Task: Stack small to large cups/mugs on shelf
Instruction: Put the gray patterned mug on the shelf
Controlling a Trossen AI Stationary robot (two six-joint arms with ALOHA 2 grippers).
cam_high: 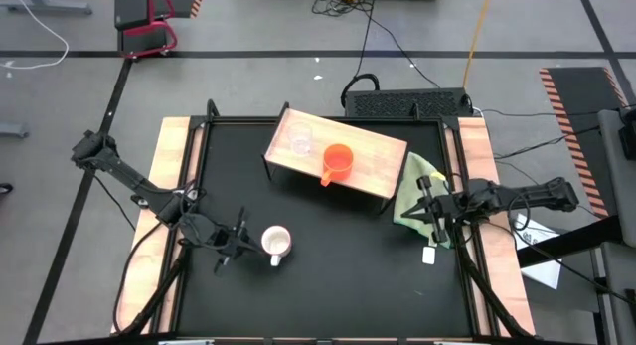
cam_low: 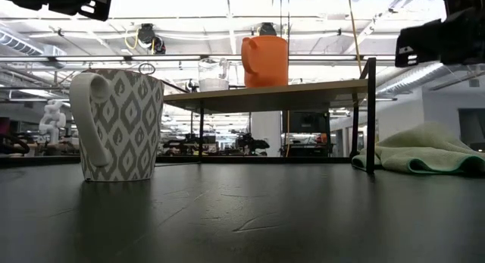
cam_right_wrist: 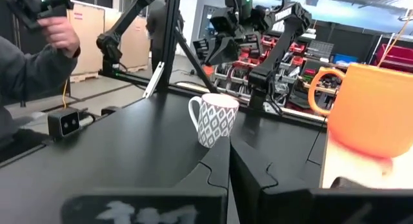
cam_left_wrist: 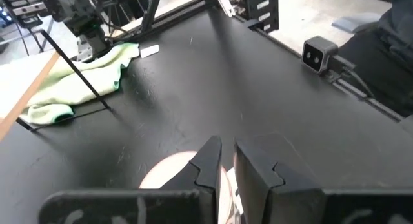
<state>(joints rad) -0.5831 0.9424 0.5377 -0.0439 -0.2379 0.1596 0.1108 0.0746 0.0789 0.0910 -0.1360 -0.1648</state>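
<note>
The white speckled mug (cam_high: 276,243) stands upright on its base on the black table, handle toward the near edge; it also shows in the low view (cam_low: 117,125). My left gripper (cam_high: 241,241) hovers just left of and above it, shut and empty; the mug's rim (cam_left_wrist: 164,175) shows under its fingers. The orange-red mug (cam_high: 338,162) and the small clear cup (cam_high: 300,139) stand apart on the wooden shelf (cam_high: 373,151). My right gripper (cam_high: 423,200) is shut and empty, right of the shelf over a green cloth.
A green cloth (cam_high: 417,186) lies at the shelf's right end, partly under its black leg (cam_low: 371,115). A small white tag (cam_high: 429,254) lies near the right edge. A small camera (cam_left_wrist: 319,53) sits at the near edge. A person (cam_right_wrist: 39,50) stands beyond the table.
</note>
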